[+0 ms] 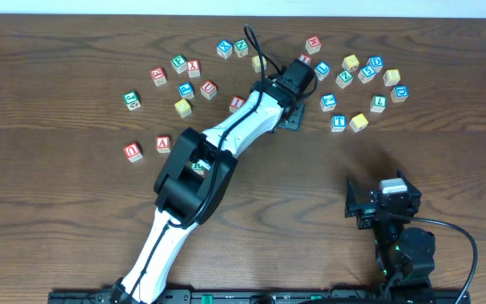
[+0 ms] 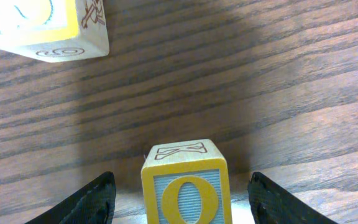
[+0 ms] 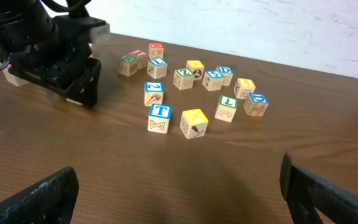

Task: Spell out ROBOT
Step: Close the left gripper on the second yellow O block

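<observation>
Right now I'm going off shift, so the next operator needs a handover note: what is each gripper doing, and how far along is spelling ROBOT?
Left gripper: open, fingers either side of an O block, not closed on it.
Right gripper: open, empty, parked back from the blocks.
Blocks: scattered loose over the far half of the table; a blue T block lies in the right-hand cluster.
Done: nothing lined up into a word.
Left: grasp the O, find R, B and a second O, fetch the T, set all five in a row.
</observation>
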Action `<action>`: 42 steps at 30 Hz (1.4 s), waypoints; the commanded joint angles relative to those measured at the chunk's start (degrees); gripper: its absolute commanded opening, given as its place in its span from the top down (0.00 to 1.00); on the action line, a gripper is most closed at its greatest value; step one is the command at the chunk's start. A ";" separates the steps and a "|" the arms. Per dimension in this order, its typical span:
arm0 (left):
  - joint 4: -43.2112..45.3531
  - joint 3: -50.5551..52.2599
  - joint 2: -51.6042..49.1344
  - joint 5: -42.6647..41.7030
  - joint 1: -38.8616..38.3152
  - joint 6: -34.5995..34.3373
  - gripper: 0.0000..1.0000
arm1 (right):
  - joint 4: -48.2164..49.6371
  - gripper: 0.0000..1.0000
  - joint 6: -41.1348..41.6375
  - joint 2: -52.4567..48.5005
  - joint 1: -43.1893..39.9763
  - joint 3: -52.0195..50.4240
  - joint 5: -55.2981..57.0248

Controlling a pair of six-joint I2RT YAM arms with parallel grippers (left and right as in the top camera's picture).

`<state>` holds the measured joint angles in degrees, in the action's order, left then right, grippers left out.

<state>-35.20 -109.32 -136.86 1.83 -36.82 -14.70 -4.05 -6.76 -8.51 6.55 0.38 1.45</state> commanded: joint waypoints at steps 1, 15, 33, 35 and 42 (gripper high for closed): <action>0.07 -1.31 -0.20 0.11 0.09 1.40 0.32 | -0.22 0.01 -0.61 0.09 -0.24 -0.07 -0.13; -2.51 -5.53 -0.20 0.13 0.09 2.86 0.32 | -0.22 0.01 -0.61 0.09 -0.24 -0.07 -0.13; -2.82 -5.53 -0.20 0.39 0.09 4.63 0.32 | -0.22 0.01 -0.59 0.09 -0.24 -0.07 -0.15; -2.58 -5.53 -0.20 0.39 0.09 4.63 0.32 | -0.22 0.01 -0.59 0.09 -0.24 -0.07 -0.13; -1.66 -5.53 -0.20 0.63 0.09 4.63 0.32 | -0.22 0.01 -0.59 0.09 -0.24 -0.07 -0.13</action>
<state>-37.06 -113.62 -136.86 1.85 -36.82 -10.63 -4.05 -6.76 -8.51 6.55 0.38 1.45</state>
